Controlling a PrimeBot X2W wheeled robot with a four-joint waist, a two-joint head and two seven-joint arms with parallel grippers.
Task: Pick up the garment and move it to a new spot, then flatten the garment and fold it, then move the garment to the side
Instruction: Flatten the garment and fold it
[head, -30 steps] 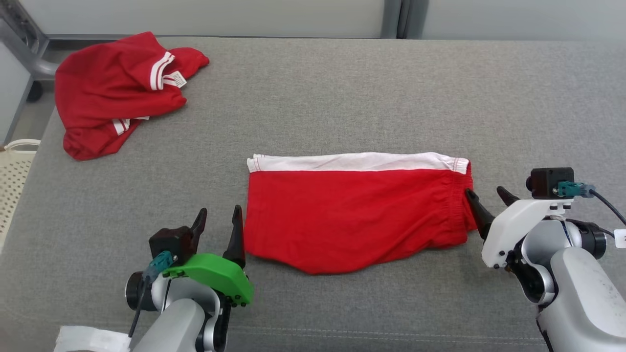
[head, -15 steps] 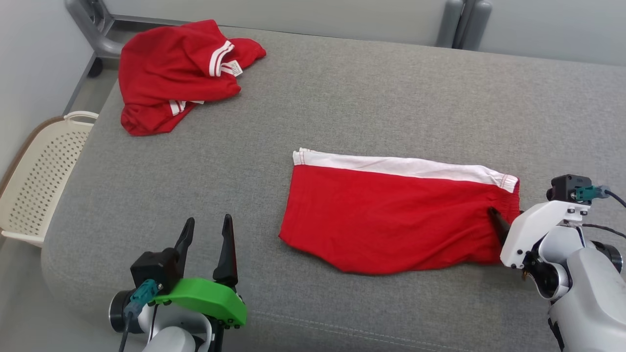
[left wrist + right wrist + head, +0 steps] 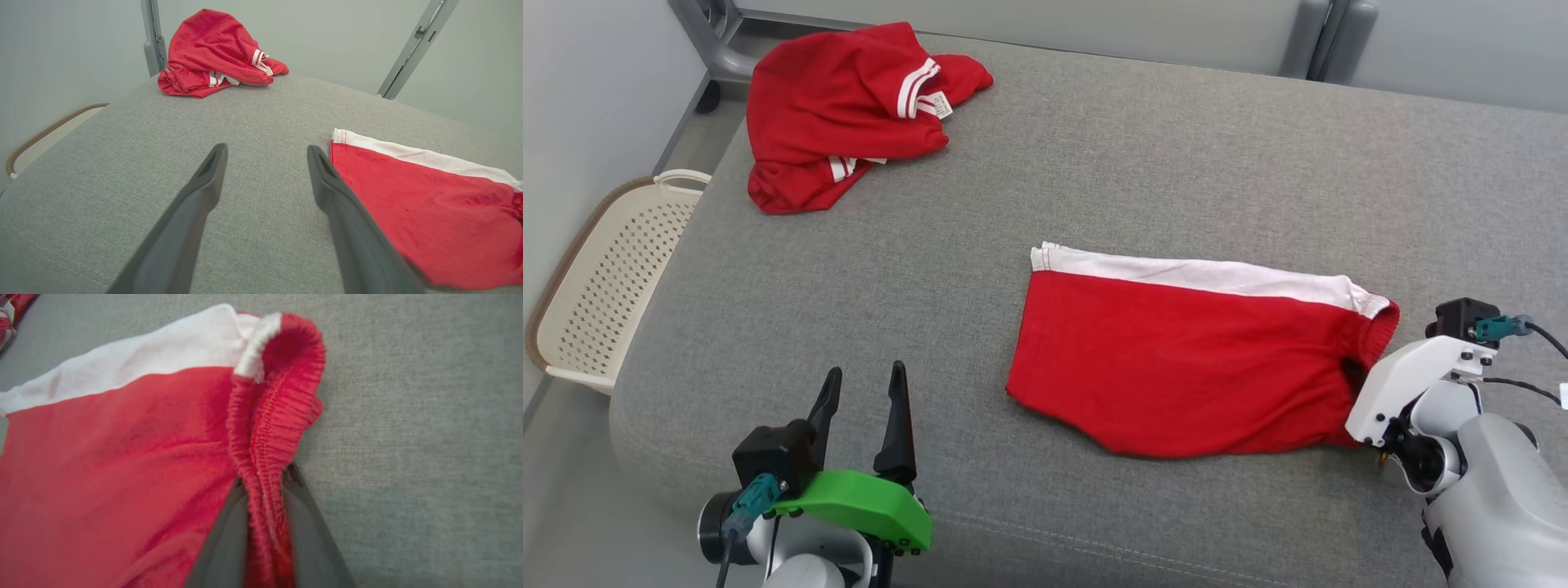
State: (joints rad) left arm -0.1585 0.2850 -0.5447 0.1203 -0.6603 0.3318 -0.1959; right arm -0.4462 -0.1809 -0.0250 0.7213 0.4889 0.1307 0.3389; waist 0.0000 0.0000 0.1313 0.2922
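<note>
Shorts (image 3: 1176, 359) — red, with a white band along the far edge — lie flat on the grey cushion (image 3: 1143, 147), and their elastic waistband (image 3: 282, 400) is pinched between the fingers (image 3: 229, 539) of the right gripper (image 3: 265, 479), jaws drawn narrow onto the fabric, which stands in a fold just beyond the fingertips. The left gripper (image 3: 866, 369) hovers over the cushion with its jaws wide; the hemmed end of the shorts lies just to the right of its right finger. Far ahead of it and to its left sits a crumpled red garment (image 3: 841, 106), and a pale perforated basket (image 3: 596, 278) stands off the cushion's edge, further left
</note>
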